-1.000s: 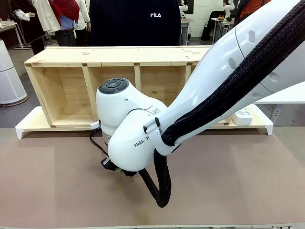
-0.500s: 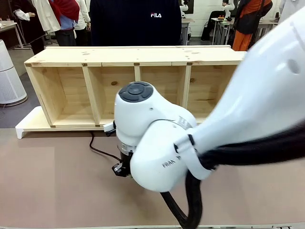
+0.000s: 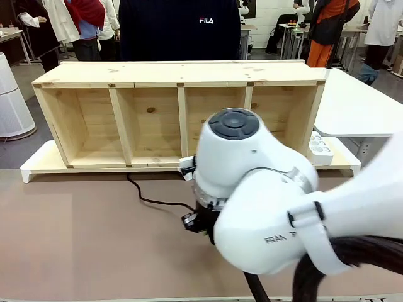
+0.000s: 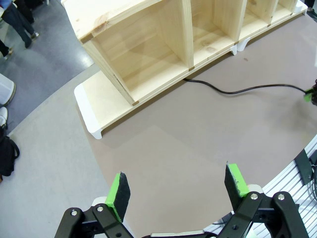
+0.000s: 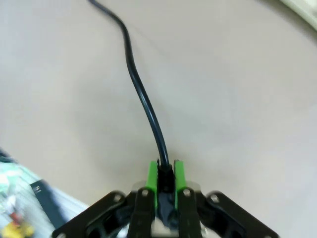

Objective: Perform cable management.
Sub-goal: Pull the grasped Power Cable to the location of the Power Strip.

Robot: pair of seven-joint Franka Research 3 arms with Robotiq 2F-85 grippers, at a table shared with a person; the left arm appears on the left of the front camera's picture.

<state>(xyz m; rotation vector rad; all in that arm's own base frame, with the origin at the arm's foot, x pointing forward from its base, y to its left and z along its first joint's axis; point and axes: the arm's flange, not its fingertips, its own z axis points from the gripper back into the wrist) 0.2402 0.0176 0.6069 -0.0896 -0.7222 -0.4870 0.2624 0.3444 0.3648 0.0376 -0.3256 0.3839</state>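
Cable (image 5: 143, 99) sits clenched in the right pincer (image 5: 166, 167), lower centre, seemingly for dragging across the surface (image 4: 198, 134); left pincer (image 4: 176, 179) hangs released.

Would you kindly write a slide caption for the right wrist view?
The right tool is shut on the black cable, which trails away across the tan tabletop.
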